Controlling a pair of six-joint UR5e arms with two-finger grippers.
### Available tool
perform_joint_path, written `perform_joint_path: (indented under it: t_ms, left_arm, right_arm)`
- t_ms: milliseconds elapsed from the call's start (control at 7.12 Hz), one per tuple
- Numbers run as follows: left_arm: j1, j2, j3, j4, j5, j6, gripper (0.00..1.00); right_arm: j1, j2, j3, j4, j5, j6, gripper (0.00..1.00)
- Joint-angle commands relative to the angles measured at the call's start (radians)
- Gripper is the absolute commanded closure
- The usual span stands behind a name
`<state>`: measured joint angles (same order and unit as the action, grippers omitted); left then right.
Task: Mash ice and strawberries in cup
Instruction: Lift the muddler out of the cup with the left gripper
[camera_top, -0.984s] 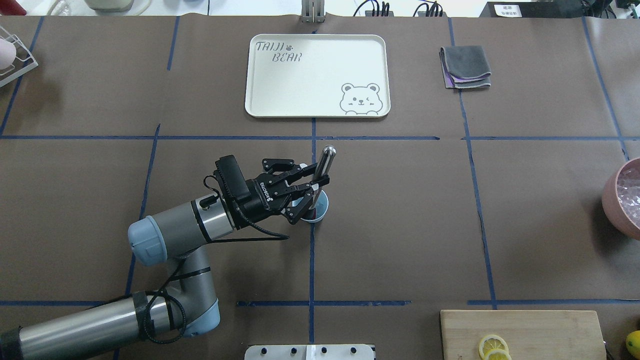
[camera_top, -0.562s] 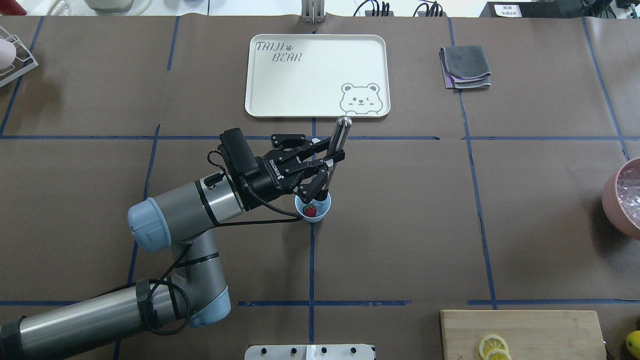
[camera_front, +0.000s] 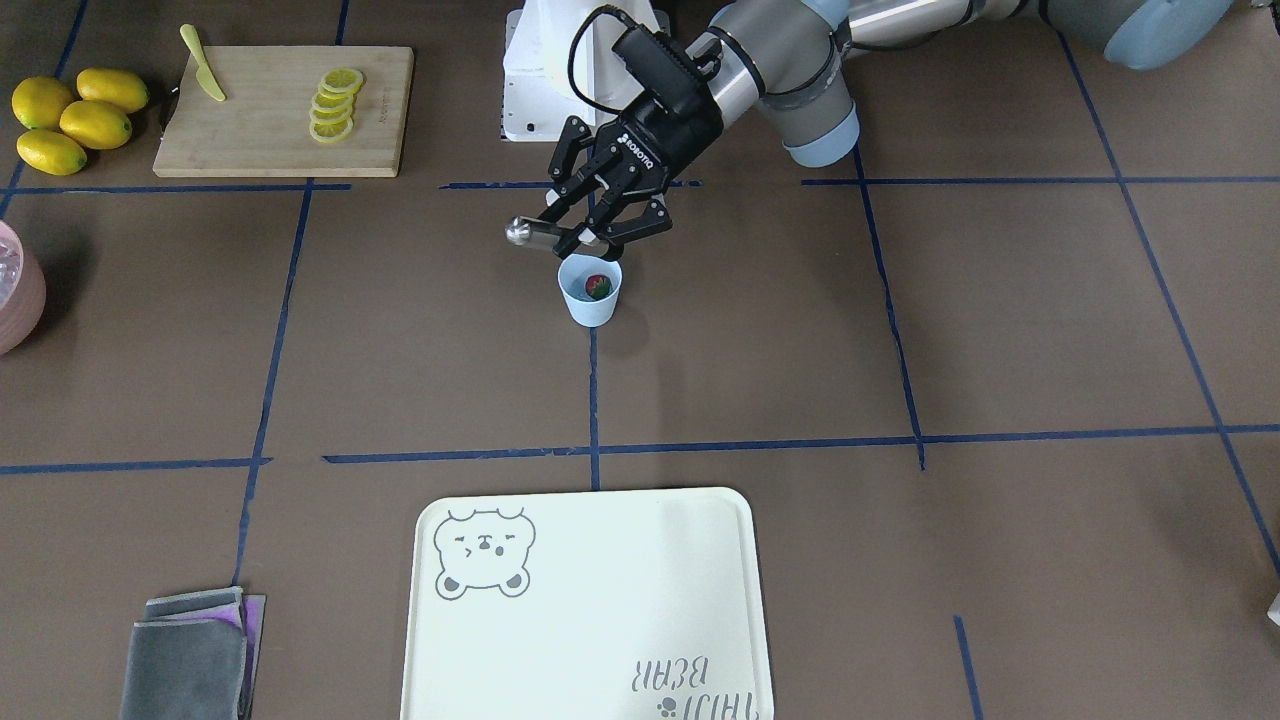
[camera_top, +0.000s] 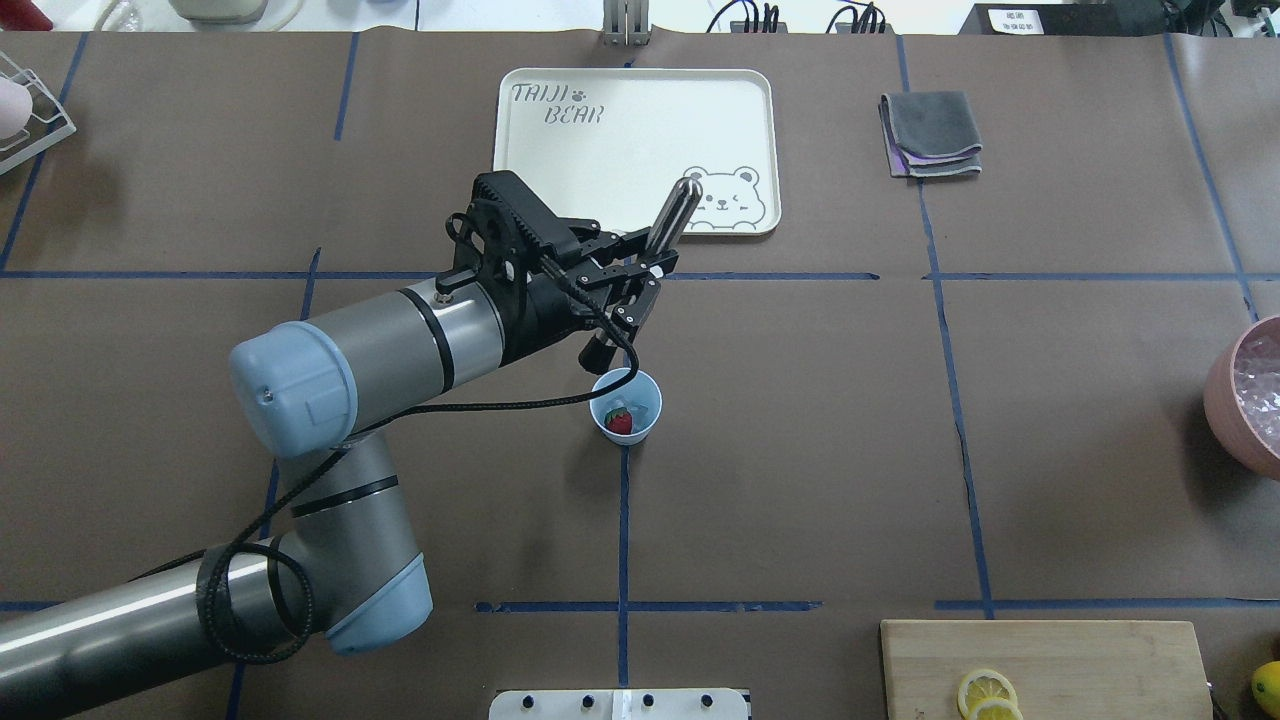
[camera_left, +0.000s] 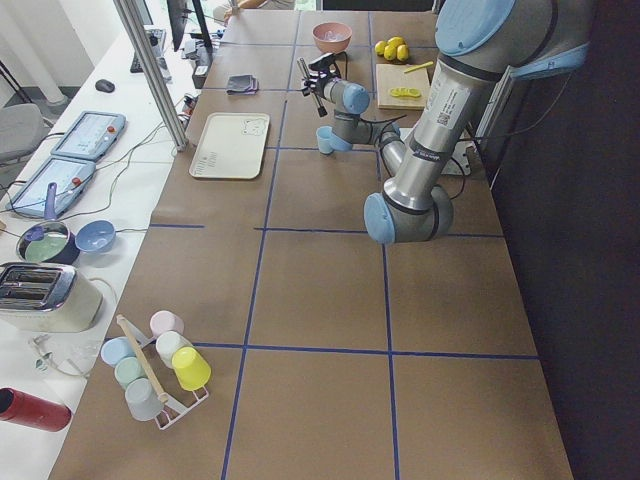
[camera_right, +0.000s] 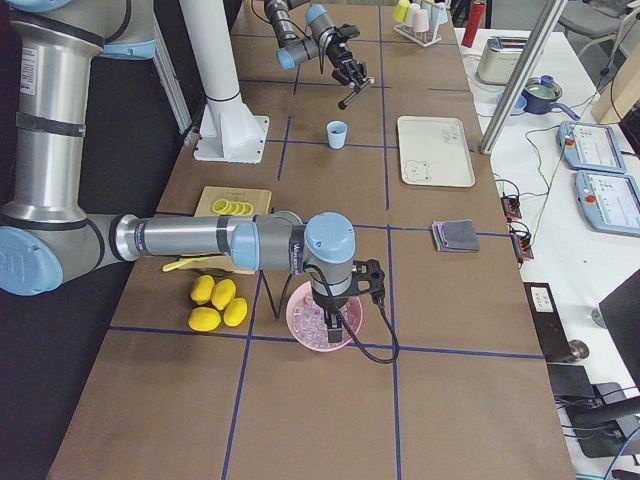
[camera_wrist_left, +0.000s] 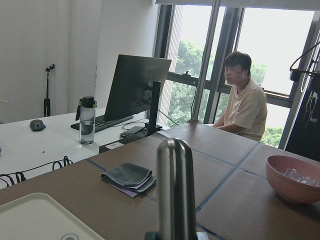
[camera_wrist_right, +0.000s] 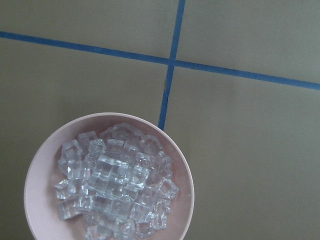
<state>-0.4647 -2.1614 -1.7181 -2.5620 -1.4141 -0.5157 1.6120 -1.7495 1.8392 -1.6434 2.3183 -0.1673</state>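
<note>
The light-blue cup stands upright at the table's middle, also in the front view. A red strawberry lies inside it, seen in the front view too. A pale glint beside it may be ice; I cannot tell. My left gripper is shut on a steel muddler and holds it tilted, raised above and beyond the cup, clear of it. In the front view the gripper hangs just behind the rim. My right gripper hovers over the pink bowl of ice cubes; I cannot tell whether it is open.
A cream bear tray lies beyond the cup. A folded grey cloth is at the far right. A cutting board with lemon slices, a knife and whole lemons sits near the robot's right. The pink bowl is at the right edge.
My left gripper has lifted the muddler out of the cup and moved it up and away toward the tray. The strawberry in the cup has come into view.
</note>
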Motion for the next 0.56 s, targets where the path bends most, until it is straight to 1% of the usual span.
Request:
perform_joint_path:
  t_ms: [0,141,281,422]
  left_arm:
    - [-0.044,0.012,-0.104,0.413,-0.021,0.002,1.0]
    - [-0.102,0.014,-0.121,0.645,-0.123,0.006,1.0]
    - [-0.167,0.014,-0.141,0.813,-0.22,0.006,0.98]
    - [-0.255,0.023,-0.155,1.02,-0.321,0.006,0.98]
  right_arm:
    - [-0.001,-0.001,-0.002,-0.001,0.0,0.0,0.0]
    - [-0.001,-0.001,-0.005,0.001,0.0,-0.001,0.0]
    - [0.0,-0.001,-0.002,0.001,0.001,0.0,0.0]
    - [-0.001,-0.001,-0.005,0.001,0.001,0.002,0.0]
